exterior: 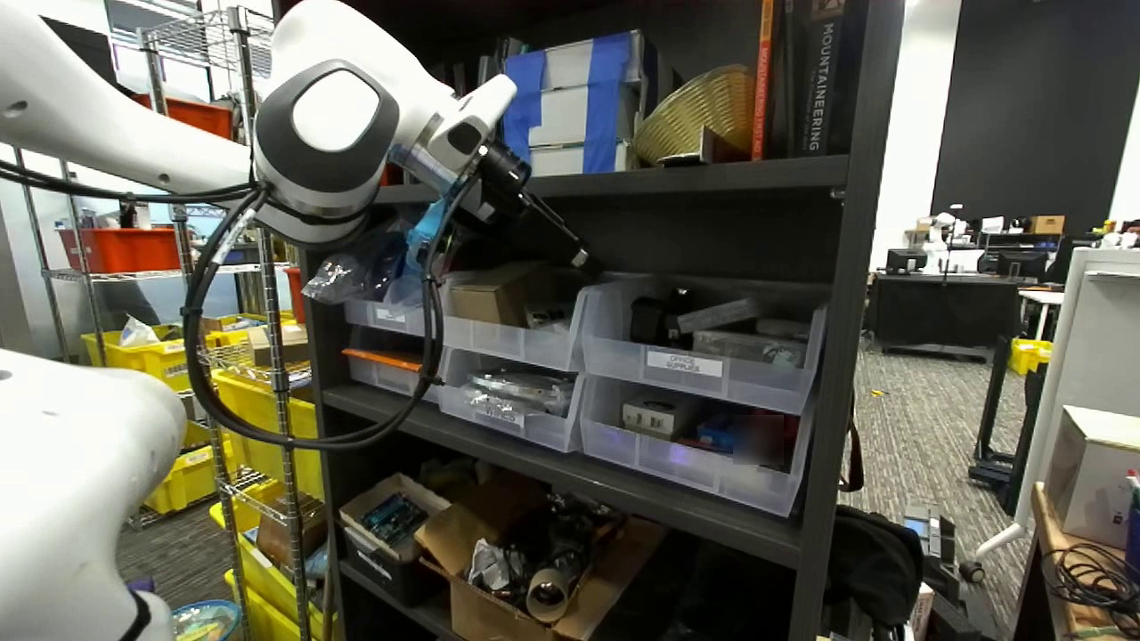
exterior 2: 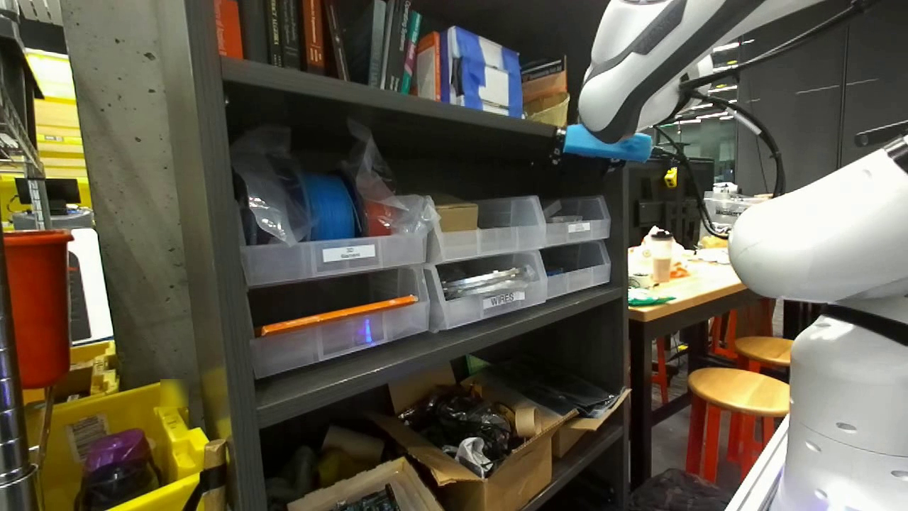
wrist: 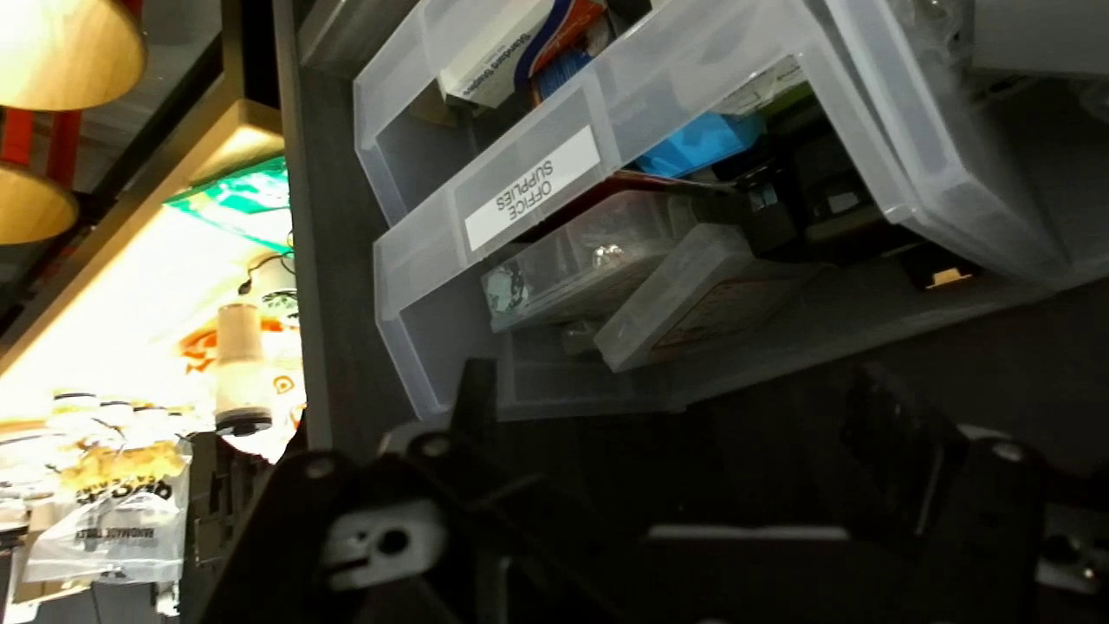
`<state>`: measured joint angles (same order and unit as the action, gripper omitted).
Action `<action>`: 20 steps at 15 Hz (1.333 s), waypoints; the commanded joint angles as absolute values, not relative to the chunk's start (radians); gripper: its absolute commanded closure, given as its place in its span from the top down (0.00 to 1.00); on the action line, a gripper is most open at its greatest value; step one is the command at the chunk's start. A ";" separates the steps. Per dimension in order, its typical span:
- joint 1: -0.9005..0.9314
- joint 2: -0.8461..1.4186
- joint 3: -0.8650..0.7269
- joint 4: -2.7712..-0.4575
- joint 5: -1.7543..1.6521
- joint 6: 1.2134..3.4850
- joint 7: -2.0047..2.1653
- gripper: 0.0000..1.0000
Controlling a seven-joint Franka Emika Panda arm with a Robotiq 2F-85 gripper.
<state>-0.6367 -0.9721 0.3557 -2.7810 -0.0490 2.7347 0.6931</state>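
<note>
Wrist view: your gripper (wrist: 677,373) stands spread and empty near the supplies bin (wrist: 658,100). Inside lie a clear box (wrist: 576,260) and a tilted slim case (wrist: 671,296), both untouched. Your positioning is still under way; any grasp is left to make.

Clock centre: the gripper (exterior: 595,259) in an exterior view.
Upper shelf board (exterior: 712,178): a ceiling across 12 to 2 o'clock.
Gap beneath it: passable at 2 to 3 o'clock, in front of the dark back panel (exterior: 695,233).
Upright (exterior: 848,294): closes that gap at 3 o'clock.
OFFICE SUPPLIES bin (exterior: 757,383): open-topped, at 4 to 5 o'clock; a tilted pale box (exterior: 720,314) crowds its mouth.
Next bin (exterior: 499,340): 7 to 8 o'clock, a cardboard box (exterior: 481,304) rising above its front wall.
Plastic bag (exterior: 343,278): sticks out at 9 o'clock.
Cable loop (exterior: 329,442): hangs at 8 o'clock.
</note>
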 commanded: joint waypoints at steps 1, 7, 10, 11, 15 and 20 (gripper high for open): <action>-0.701 -0.940 0.383 -2.780 -0.084 2.780 0.722 1.00; -0.750 -0.822 0.385 -2.783 -0.069 2.901 0.695 1.00; -0.733 -0.840 0.379 -2.784 -0.055 2.865 0.692 1.00; -0.728 -0.831 0.374 -2.783 -0.055 2.865 0.692 1.00; -0.719 -0.828 0.368 -2.782 -0.054 2.865 0.692 1.00; -0.758 -0.799 0.436 -2.782 -0.052 3.024 0.737 1.00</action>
<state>-0.7254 -0.8275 0.3916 -2.7829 -0.0526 2.9184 0.7075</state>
